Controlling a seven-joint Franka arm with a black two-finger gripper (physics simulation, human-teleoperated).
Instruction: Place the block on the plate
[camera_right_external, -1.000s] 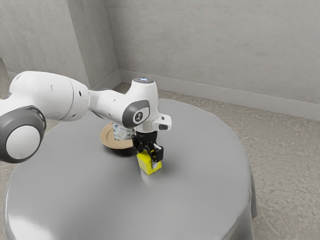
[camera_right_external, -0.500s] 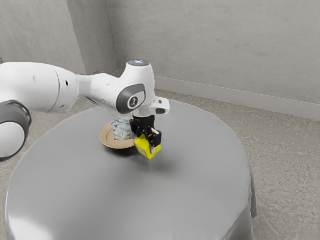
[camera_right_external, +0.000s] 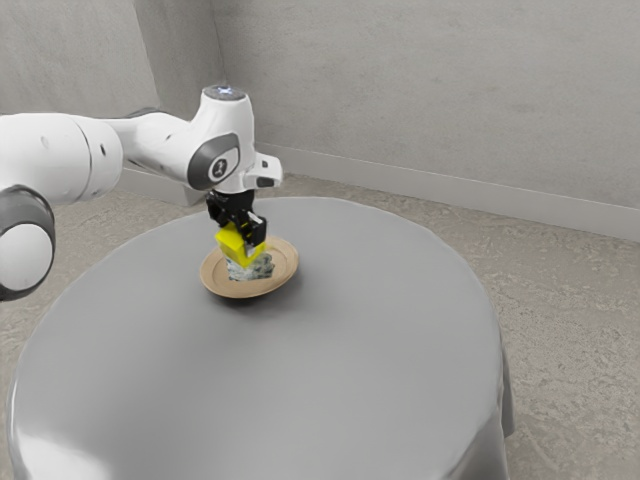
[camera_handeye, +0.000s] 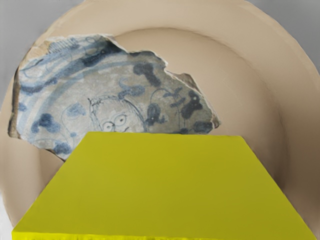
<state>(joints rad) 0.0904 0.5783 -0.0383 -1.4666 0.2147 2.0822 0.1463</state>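
The tool (camera_right_external: 241, 234) grasps the yellow block (camera_handeye: 165, 187), holding it aloft between its fingers. Directly beyond, the block's way leads down: the plate (camera_handeye: 240, 55) lies beneath it, and that drop is what the next move turns on. On the plate rests a blue-and-white shard (camera_handeye: 95, 95), with bare plate beside it. Setting down there looks steadier; landing on the shard's ragged edge could tip the block. Under the plate spreads the grey surface (camera_right_external: 350, 370), and past that stands a plain wall (camera_right_external: 430, 100).
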